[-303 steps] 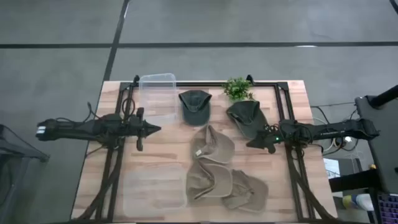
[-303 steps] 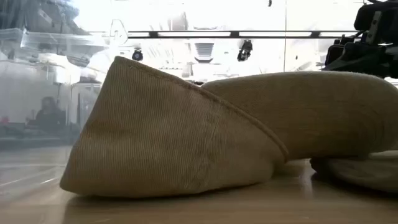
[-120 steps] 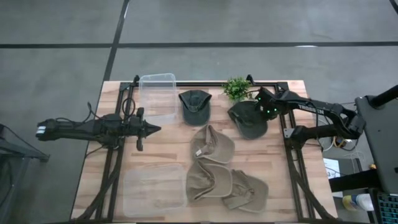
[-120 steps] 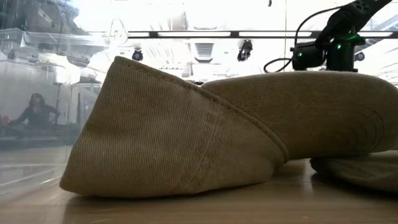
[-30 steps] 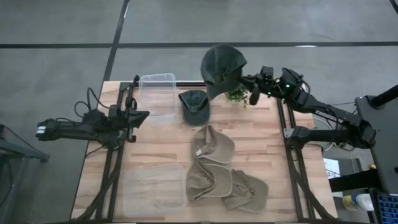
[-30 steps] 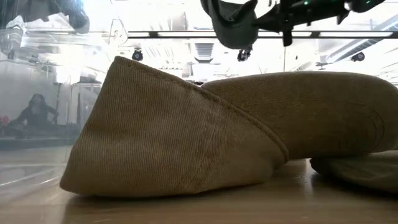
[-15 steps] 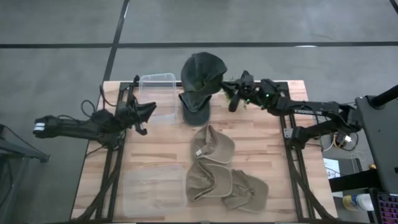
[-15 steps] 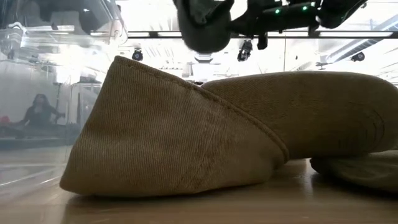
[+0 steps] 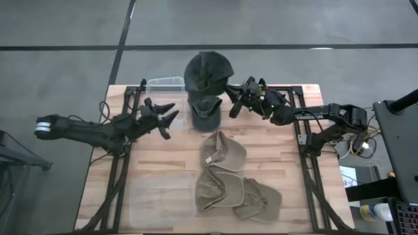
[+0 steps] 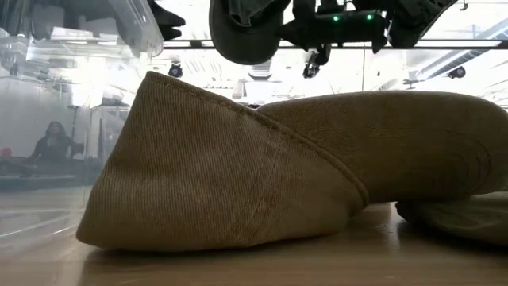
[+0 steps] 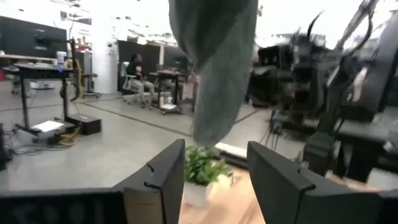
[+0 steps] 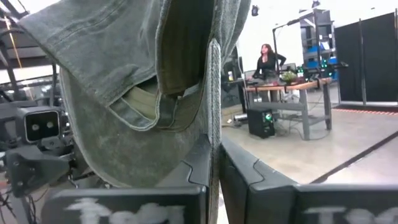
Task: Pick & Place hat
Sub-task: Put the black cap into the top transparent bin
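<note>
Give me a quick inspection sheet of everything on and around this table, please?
Surface: wooden table, on a dark frame.
Job's things: dark green hat held in the air; second dark hat and tan hats lying on the table.
Clutter: two clear bins, small plant.
Grippers: right gripper shut on the raised hat; left gripper open, facing it.
Cables: wiring along the right arm.
Surroundings: grey floor; a person at a far desk.
</note>
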Action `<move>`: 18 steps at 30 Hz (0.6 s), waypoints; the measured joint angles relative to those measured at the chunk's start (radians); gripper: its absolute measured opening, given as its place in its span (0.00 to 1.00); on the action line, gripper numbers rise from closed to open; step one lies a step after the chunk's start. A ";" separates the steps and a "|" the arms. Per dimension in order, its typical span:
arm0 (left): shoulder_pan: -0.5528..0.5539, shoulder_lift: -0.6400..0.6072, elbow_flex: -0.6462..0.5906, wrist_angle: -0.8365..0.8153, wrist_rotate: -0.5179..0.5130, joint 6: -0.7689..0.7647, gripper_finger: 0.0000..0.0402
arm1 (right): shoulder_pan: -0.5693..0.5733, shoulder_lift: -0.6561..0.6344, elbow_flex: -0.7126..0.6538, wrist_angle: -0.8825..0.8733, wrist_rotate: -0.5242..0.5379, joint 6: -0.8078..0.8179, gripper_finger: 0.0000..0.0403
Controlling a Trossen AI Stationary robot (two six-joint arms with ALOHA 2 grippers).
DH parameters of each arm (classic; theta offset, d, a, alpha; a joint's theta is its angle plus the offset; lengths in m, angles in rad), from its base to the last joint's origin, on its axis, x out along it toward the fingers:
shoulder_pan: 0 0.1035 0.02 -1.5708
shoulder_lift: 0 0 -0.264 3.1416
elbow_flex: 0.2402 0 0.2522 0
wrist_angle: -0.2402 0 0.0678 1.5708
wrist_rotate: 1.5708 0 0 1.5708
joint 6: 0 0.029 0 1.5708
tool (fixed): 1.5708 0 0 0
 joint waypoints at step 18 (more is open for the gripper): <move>-0.001 0.080 0.078 0.001 0.002 0.168 0.41 | 0.046 0.138 0.172 -0.054 -0.005 -0.014 0.03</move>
